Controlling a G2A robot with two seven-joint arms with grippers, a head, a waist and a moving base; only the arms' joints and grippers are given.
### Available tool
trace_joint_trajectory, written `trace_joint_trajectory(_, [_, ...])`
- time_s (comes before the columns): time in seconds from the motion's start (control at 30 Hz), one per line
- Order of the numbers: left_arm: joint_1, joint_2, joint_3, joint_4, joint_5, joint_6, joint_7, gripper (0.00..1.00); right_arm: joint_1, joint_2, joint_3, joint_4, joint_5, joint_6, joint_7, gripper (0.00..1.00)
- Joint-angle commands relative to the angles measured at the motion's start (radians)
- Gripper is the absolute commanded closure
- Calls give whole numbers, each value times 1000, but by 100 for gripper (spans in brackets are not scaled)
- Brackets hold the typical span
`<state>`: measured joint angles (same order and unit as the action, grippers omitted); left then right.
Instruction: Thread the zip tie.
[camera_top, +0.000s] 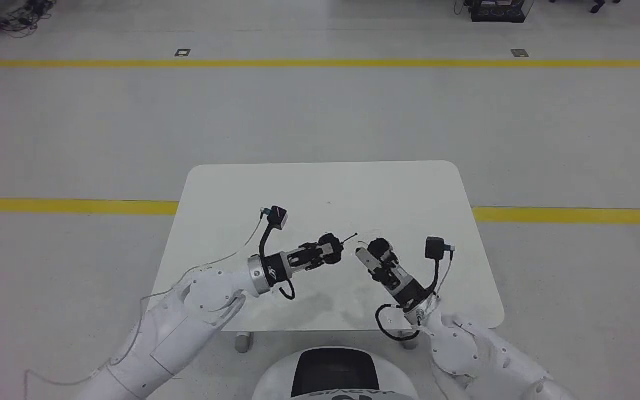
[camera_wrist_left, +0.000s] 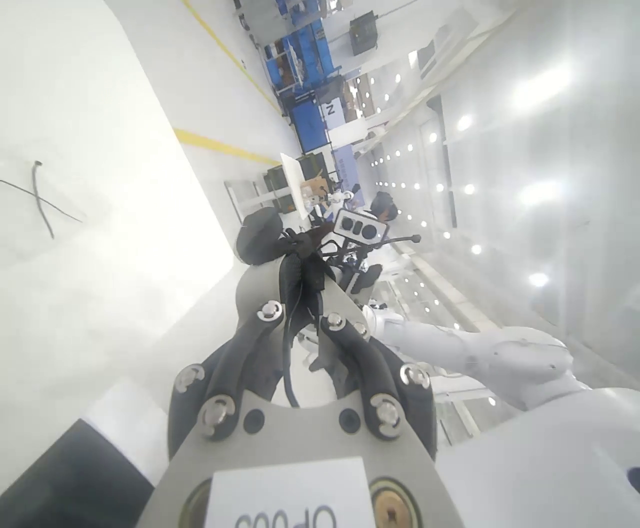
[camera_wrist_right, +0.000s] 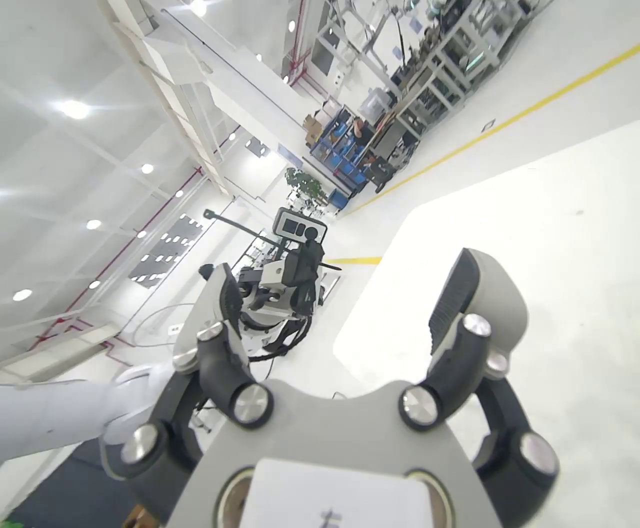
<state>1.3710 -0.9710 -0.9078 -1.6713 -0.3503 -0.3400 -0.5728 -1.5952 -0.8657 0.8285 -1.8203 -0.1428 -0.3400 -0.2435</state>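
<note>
Top view: zip tie held by one gripper, threading not yet begun.
Left gripper (camera_top: 336, 244) is over the near middle of the table (camera_top: 400, 185), its fingers closed tight on the black zip tie (camera_top: 349, 240). A short end of the tie sticks out to the right and a little far. The right wrist view shows the strap straight, with its small head free on one side of the fingers and its tail on the other. Right gripper (camera_wrist_right: 344, 264) is just right of that end, spread wide and empty. I judge that only the pick-up is done. Still left are grasping the free end, bending the strap into a loop and pushing the tail through the head.
</note>
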Motion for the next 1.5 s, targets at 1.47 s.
trace_joint_trajectory(1.47, [-50, -147, -10, 188, -417, 0, -589, 100, 145, -217, 339, 493, 1052, 112, 1634, 0])
